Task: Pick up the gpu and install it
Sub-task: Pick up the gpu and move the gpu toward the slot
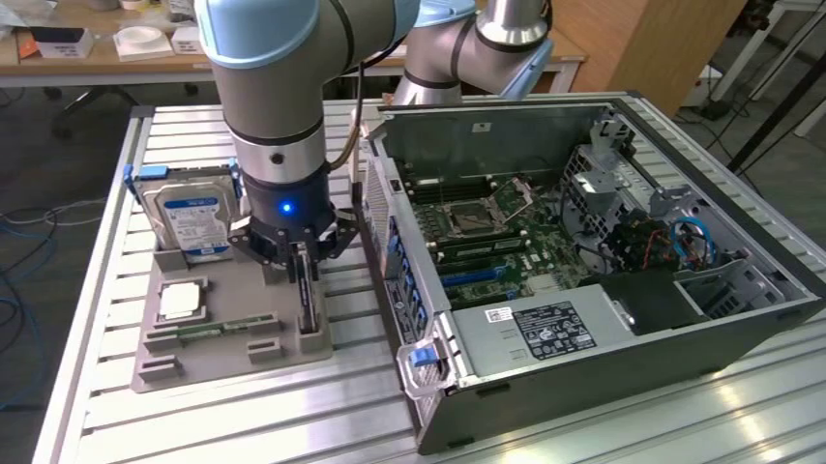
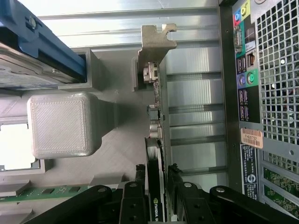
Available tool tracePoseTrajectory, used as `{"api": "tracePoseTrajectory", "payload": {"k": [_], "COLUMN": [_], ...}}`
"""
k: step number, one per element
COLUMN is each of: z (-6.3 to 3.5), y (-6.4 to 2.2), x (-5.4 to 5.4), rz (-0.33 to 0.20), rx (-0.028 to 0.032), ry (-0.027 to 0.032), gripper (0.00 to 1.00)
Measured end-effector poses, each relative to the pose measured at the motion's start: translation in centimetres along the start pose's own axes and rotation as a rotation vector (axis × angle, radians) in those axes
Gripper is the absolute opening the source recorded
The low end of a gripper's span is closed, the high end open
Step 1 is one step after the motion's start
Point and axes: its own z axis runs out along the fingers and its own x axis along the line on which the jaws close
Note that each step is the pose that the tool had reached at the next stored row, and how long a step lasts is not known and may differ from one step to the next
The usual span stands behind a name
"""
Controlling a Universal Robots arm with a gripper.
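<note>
Black two-fingered gripper (image 1: 304, 263) of the grey-and-blue robot arm is hanging low over a grey moulded plastic parts tray (image 1: 220, 365) that is lying on the slatted aluminium table (image 1: 258, 425). The gpu (image 1: 308, 307), a thin flat dark circuit card with a pale metal bracket strip (image 2: 156, 42) at one end, is standing on edge in a slot of the tray, along the side nearest the open black computer case (image 1: 581, 242). The jaws are part shut, one on each side of the card, so it is being clamped. A silver hard drive with a blue label (image 1: 191, 217) is standing upright at the tray's far end, and a small green memory stick (image 1: 213, 331) is standing on edge to the exterior view's left of the card
</note>
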Motion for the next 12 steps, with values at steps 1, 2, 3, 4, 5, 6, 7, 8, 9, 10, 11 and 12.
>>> {"api": "tracePoseTrajectory", "payload": {"k": [1,2,3,4,5,6,7,8,9,10,11,12], "z": [0.0,0.0,0.0,0.0,0.0,0.0,0.0,0.0,0.0,0.0,0.0,0.0], "y": [0.0,0.0,0.0,0.0,0.0,0.0,0.0,0.0,0.0,0.0,0.0,0.0], "x": [0.0,0.0,0.0,0.0,0.0,0.0,0.0,0.0,0.0,0.0,0.0,0.0], "rz": [0.0,0.0,0.0,0.0,0.0,0.0,0.0,0.0,0.0,0.0,0.0,0.0], "rx": [0.0,0.0,0.0,0.0,0.0,0.0,0.0,0.0,0.0,0.0001,0.0,0.0001], "ry": [0.0,0.0,0.0,0.0,0.0,0.0001,0.0,0.0,0.0001,0.0001,0.0,0.0], "gripper": [0.33,0.33,0.33,0.33,0.33,0.33,0.33,0.32,0.32,0.26,0.26,0.26]}}
